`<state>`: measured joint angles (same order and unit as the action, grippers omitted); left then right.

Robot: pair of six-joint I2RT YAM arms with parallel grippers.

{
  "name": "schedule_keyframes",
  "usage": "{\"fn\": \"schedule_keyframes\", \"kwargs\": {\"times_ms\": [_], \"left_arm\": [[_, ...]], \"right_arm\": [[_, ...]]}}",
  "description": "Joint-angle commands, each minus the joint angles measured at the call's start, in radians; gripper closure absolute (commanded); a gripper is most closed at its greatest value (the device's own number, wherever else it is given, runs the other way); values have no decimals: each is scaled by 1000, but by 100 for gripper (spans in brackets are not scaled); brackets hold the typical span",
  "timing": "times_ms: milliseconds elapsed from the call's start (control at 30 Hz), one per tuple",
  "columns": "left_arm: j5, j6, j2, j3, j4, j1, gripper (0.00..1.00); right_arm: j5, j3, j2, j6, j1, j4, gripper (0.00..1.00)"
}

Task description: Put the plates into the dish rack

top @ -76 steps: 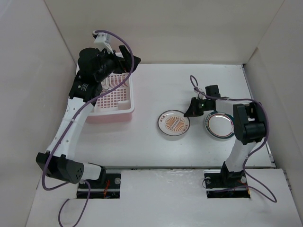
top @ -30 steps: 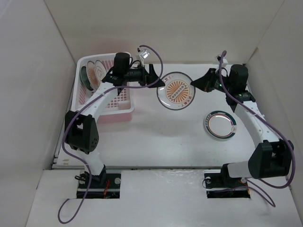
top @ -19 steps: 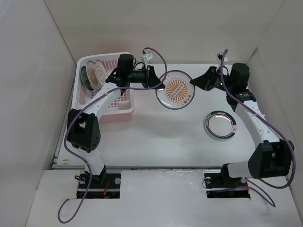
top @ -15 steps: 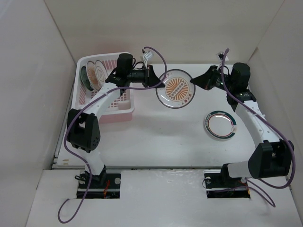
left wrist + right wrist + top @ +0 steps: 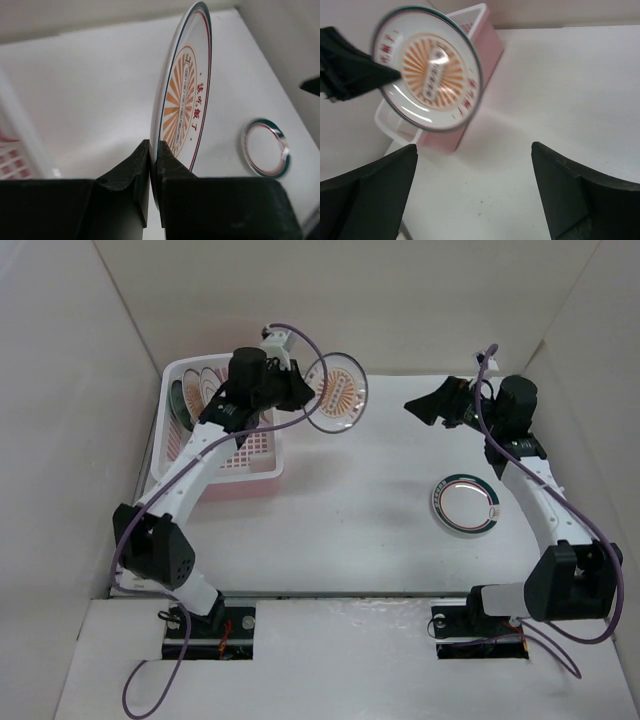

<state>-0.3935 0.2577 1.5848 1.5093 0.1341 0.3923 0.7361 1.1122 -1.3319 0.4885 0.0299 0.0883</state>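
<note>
A dark-rimmed white plate (image 5: 465,505) lies flat on the desk (image 5: 350,530), near right. Beyond it my right fingers (image 5: 418,405) hang spread, empty. My left fingers (image 5: 303,398) clamp a sunburst plate (image 5: 337,390) on edge in the air beside the dish rack (image 5: 240,480), where other plates (image 5: 200,392) stand.

Sunburst plate (image 5: 427,75): glazed and glossy, with light glare across the face; smooth printed pattern.
Rim-lined plate (image 5: 465,504): glossy white, with a sheen on the rim.
Dish rack (image 5: 240,472): smooth pale pink plastic with a slight sheen; white rim.
Left gripper (image 5: 153,149): matt black, plastic-looking fingers.
Table (image 5: 350,530): matt white, smooth.
Enclosure walls (image 5: 60,390): matt off-white board.
</note>
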Motion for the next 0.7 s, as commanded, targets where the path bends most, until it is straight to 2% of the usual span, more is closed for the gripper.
{"fn": "schedule_keyframes", "kwargs": {"times_ms": [0, 167, 333, 400, 667], "left_arm": [[436, -59, -109, 109, 48, -6, 100], [692, -202, -173, 82, -13, -50, 100], [867, -328, -184, -13, -118, -101, 100], [887, -373, -158, -40, -200, -131, 100], [844, -396, 1, 31, -258, -198, 100]], "right_arm": [[-122, -2, 17, -27, -10, -24, 0], [-113, 21, -52, -47, 10, -55, 0], [-122, 31, -85, -56, 57, -55, 0], [-122, 31, -102, -56, 85, -55, 0], [-96, 40, -155, -65, 120, -55, 0]]}}
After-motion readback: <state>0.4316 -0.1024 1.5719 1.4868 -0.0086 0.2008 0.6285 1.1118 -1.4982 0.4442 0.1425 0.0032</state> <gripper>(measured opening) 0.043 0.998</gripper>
